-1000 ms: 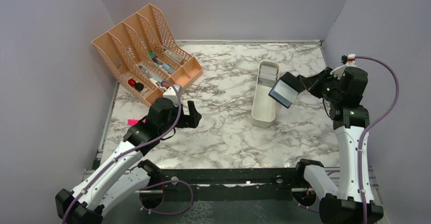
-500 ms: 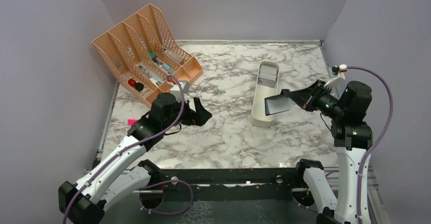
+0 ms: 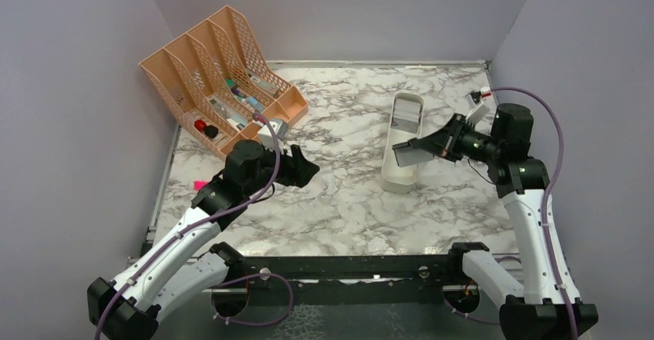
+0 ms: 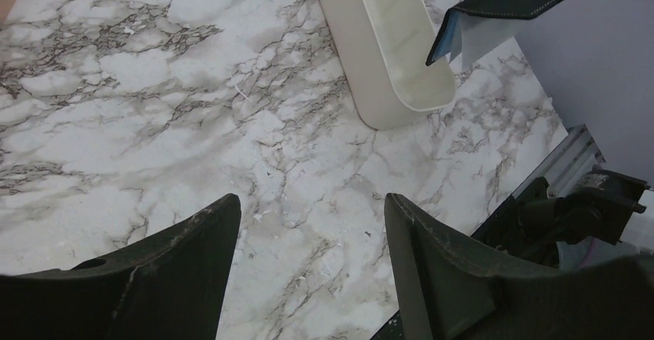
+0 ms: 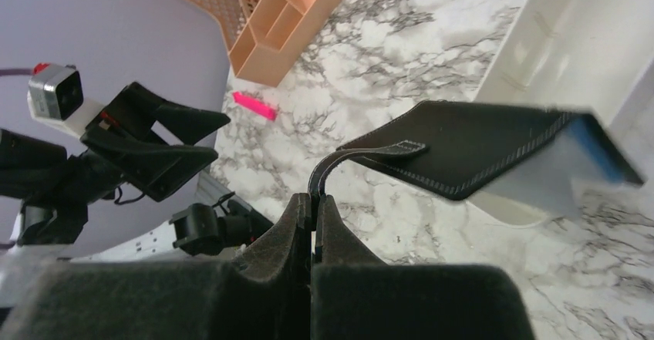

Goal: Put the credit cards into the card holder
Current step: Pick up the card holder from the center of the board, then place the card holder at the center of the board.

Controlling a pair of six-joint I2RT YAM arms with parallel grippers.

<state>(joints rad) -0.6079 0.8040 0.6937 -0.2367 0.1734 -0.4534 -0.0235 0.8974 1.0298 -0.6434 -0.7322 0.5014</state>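
R gripper (image 5: 315, 205) pinches holder (image 5: 463, 143) by thin tab, at 9 o'clock over tray (image 3: 399, 183). Prob. light, floppy; grip on tab. L gripper (image 4: 308, 217) jaws apart, empty.

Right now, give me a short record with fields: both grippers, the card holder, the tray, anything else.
Left gripper: open, empty, over the table
Right gripper: shut on card holder strap
Card holder: black, raised over the white tray
Tray: grey flat things at far end, probably cards
Other: peach organizer back left, small pink object
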